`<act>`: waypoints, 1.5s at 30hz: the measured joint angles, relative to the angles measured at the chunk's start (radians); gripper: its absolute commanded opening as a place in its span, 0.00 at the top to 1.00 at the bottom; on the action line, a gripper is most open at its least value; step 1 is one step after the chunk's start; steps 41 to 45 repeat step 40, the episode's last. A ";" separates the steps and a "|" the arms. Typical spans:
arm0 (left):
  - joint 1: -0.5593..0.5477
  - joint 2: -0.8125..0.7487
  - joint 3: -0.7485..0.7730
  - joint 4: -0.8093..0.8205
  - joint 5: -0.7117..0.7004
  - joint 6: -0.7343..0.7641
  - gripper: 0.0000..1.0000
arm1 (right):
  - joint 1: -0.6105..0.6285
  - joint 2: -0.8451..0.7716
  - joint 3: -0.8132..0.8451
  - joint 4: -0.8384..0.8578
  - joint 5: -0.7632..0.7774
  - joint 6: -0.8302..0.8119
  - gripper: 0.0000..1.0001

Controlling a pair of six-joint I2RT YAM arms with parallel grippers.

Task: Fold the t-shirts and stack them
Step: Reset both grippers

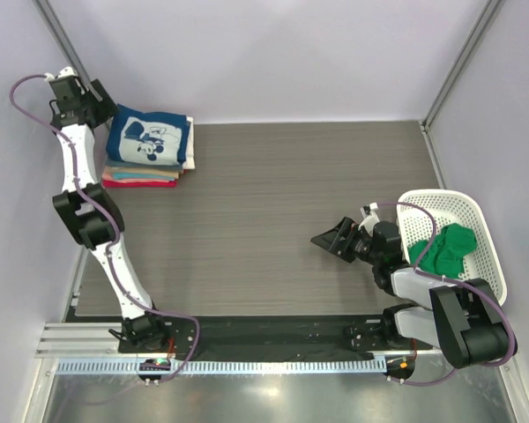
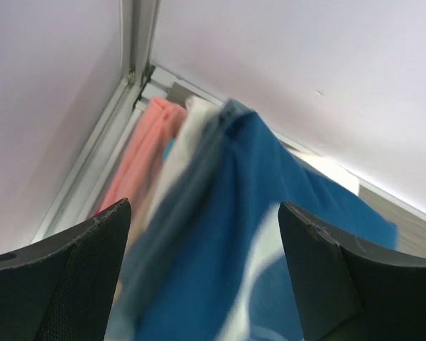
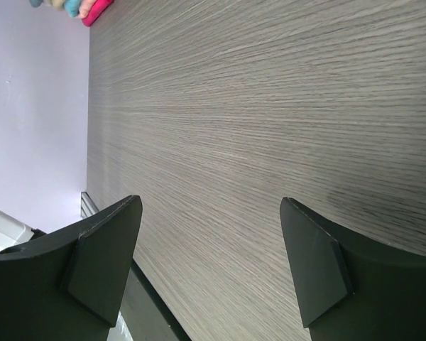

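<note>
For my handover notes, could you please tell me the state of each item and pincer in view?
Stack of t-shirts: folded, far left corner.
Navy cartoon-print t-shirt: folded, atop the stack.
White mesh basket: upright.
Green t-shirt: crumpled in the basket.
Left pincer: open, at the stack.
Right pincer: open, empty.

From overhead I see my left arm stretched to the far left corner, its claw (image 1: 104, 114) just beside the back left edge of the navy blue tee (image 1: 148, 139). That tee lies folded, white cartoon print up, on top of a stack of folded tees (image 1: 141, 179) showing tan, teal and red edges. My right claw (image 1: 335, 240) hangs over bare worktop (image 1: 273, 194), jaws apart. To its right, the white mesh basket (image 1: 480, 225) holds a crumpled green tee (image 1: 447, 249).
</note>
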 measured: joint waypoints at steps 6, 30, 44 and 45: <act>-0.096 -0.195 -0.117 -0.047 -0.151 0.003 0.14 | 0.000 0.000 -0.001 0.011 -0.003 0.006 0.15; -0.170 -1.498 -1.513 -0.143 -0.098 -0.080 0.00 | 0.000 -0.023 0.002 -0.018 -0.002 0.005 0.14; -0.241 -1.714 -1.531 -0.157 -0.168 -0.095 0.00 | 0.000 -0.018 0.012 -0.066 0.001 0.006 0.11; -0.241 -1.714 -1.531 -0.157 -0.168 -0.095 0.00 | 0.000 -0.018 0.012 -0.066 0.001 0.006 0.11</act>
